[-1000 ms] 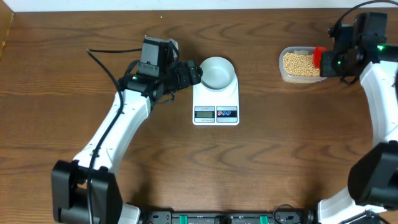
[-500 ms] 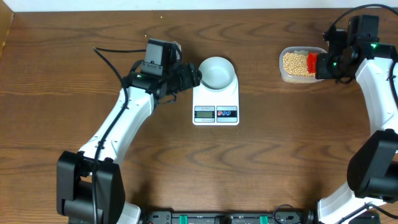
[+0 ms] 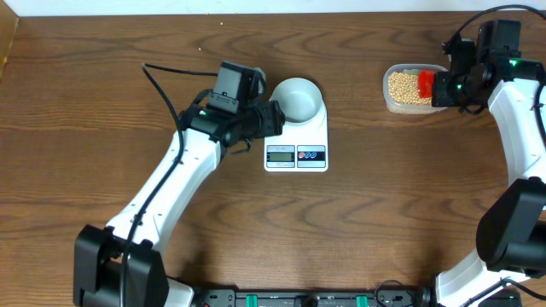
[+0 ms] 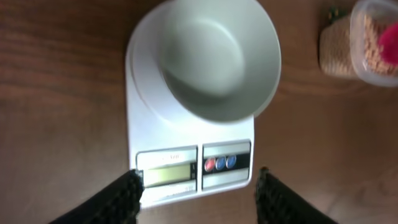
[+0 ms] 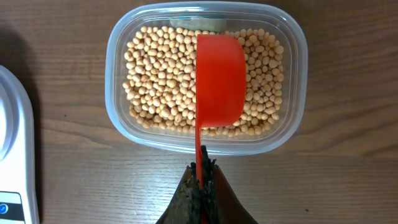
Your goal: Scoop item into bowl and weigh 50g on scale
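— Where was the small round pale bluish-white bowl found?
— Upright on the flat white rectangular kitchen scale, toward its back; display and buttons were left uncovered.
— And the small round tan-yellow beans?
— Held in a clear plastic tub, well apart to the right.

Left gripper hangs with jaws apart; right gripper is clamped tight

You look down on a dark brown wood-grain desk that fills nearly the whole overhead view. Along its far edge you see a narrow white strip, and a black rail sits mid near edge. The light is soft and even.
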